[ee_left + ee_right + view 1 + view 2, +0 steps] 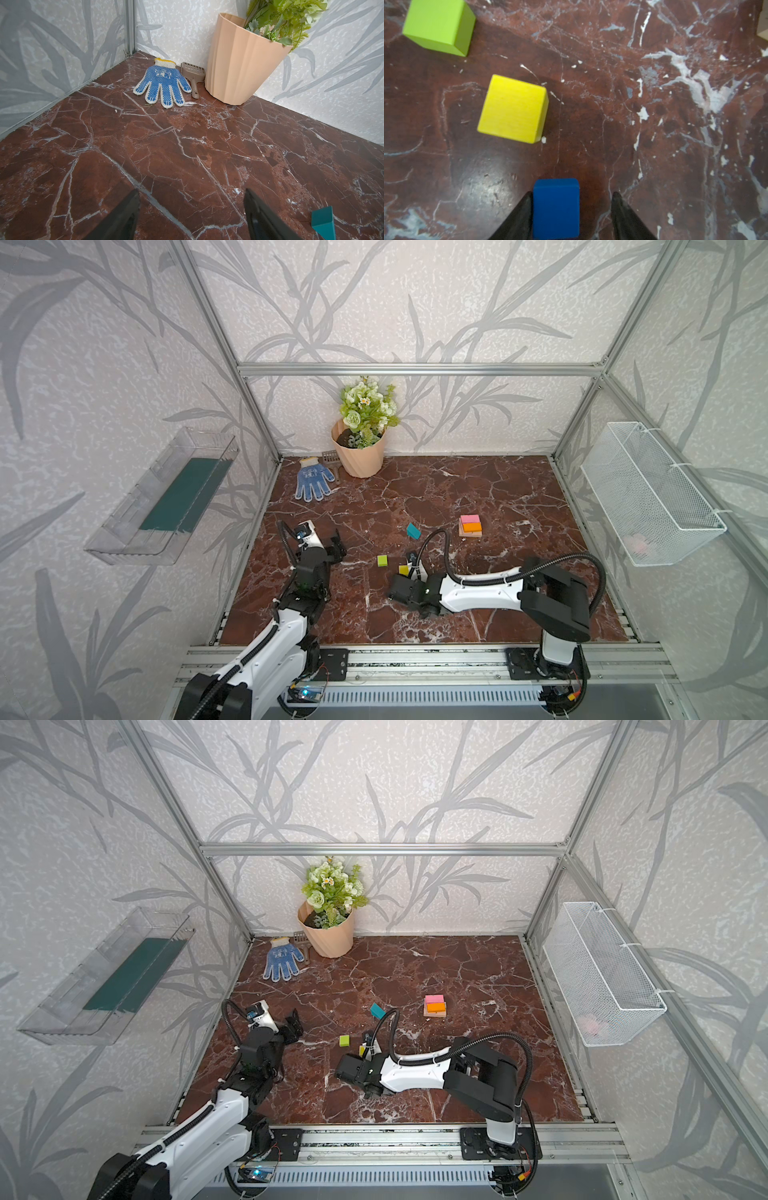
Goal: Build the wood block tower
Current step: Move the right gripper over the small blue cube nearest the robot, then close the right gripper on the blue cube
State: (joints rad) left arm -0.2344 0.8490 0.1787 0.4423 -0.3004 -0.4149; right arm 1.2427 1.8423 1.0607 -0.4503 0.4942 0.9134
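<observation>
**blockhead_22:** how far along is the tower [470, 526]?

**yam_fan:** early days imo. Only plain wood, pink and orange are stacked, well ahead of the right end effector [572, 194]. It straddles the blue cube [556, 207], jaws apart, not clamped yet. Yellow cube [512, 109] just past its tips, lime cube [439, 27] further on. Teal block [323, 220] sits beside the left end effector [191, 190], which gapes empty. Four to go.

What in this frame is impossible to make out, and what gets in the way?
- Blue cube: hidden under the right arm in both top views; the right wrist view's edge cuts it off.
- Yellow cube: partly covered by that arm in both top views.
- Pinkish thing in the basket: blurred behind the mesh in both top views.
</observation>
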